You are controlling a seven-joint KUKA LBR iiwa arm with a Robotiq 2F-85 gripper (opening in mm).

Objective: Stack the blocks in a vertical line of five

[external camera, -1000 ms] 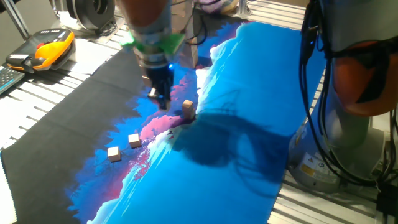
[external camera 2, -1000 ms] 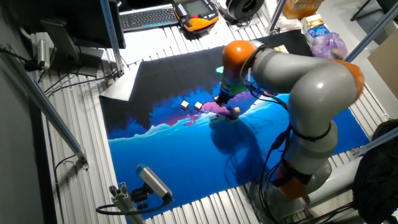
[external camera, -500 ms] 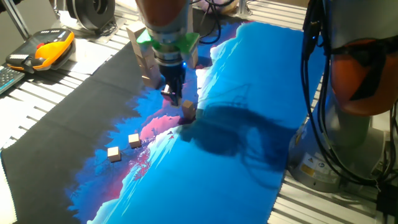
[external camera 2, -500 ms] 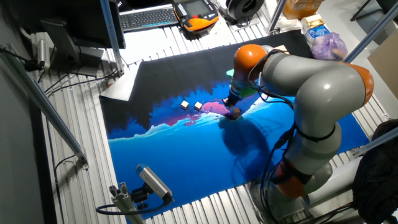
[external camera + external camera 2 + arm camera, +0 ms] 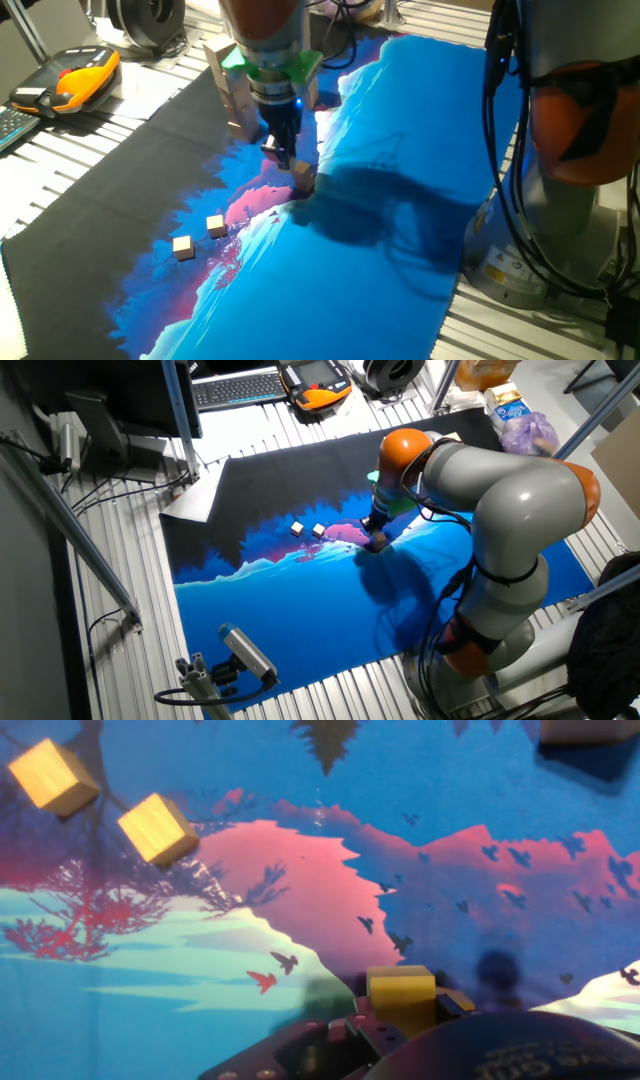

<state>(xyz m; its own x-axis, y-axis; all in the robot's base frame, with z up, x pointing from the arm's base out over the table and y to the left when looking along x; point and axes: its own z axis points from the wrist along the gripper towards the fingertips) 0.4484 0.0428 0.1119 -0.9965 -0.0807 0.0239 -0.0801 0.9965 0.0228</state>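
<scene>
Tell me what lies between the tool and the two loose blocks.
Only bare printed mat lies between the tool and the two loose blocks, seen in one fixed view.

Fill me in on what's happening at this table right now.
The KUKA arm's tool hangs just above a small stack of tan blocks on the blue and pink mat. The hand view shows a block right at its fingertips, apparently held and about to go on the stack. Two more loose blocks lie apart to one side, not yet stacked.
</scene>
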